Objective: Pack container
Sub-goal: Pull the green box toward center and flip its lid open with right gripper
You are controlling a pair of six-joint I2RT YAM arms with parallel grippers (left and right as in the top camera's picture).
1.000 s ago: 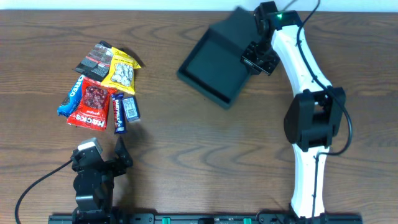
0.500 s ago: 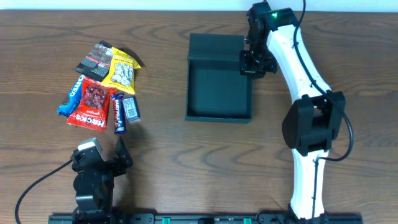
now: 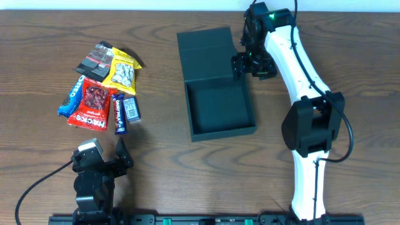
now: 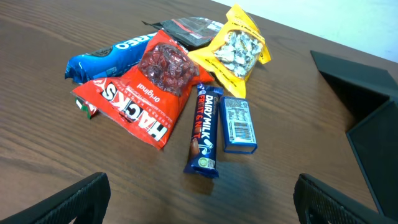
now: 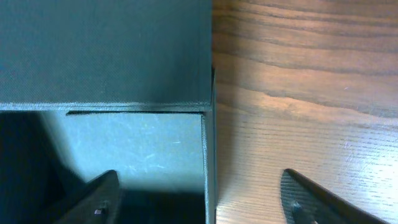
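Packing not begun, as I judge it. Container (image 3: pixel 222 111) sits on the surface (image 3: pixel 187 181) right of centre, slightly skewed, with its tray toward the near edge and its flap lid (image 3: pixel 205 52) laid back flat beyond the hinge. Tray floor shows bare; nothing in it.

Snacks lie in one pile at the far left, well apart from the container:
- Oreo packet (image 3: pixel 70 95)
- red Hacks bag (image 3: pixel 92 103)
- yellow bag of wrapped sweets (image 3: pixel 120 72)
- dark packet (image 3: pixel 95 61) at the top of the pile
- Dairy Milk bar (image 3: pixel 119 115)
- small blue box (image 3: pixel 130 108) just beside the bar

Six items, none in the tray.

Right arm (image 3: pixel 300 69) reaches to the container's right side at the hinge line. Right jaws stand apart. The wrist view shows one finger (image 5: pixel 99 199) over the tray and the other (image 5: pixel 311 199) over bare wood. The tray's right wall (image 5: pixel 208 162) runs between them and is not pinched. They hold nothing.

Left jaws are wide apart and empty, low at the near-left of the surface, facing the pile. The Dairy Milk bar is the closest item ahead of them.

Done: box open and laid out. Left: every snack to carry over, then presumably the lid to close. The left arm looks better placed for the pile.
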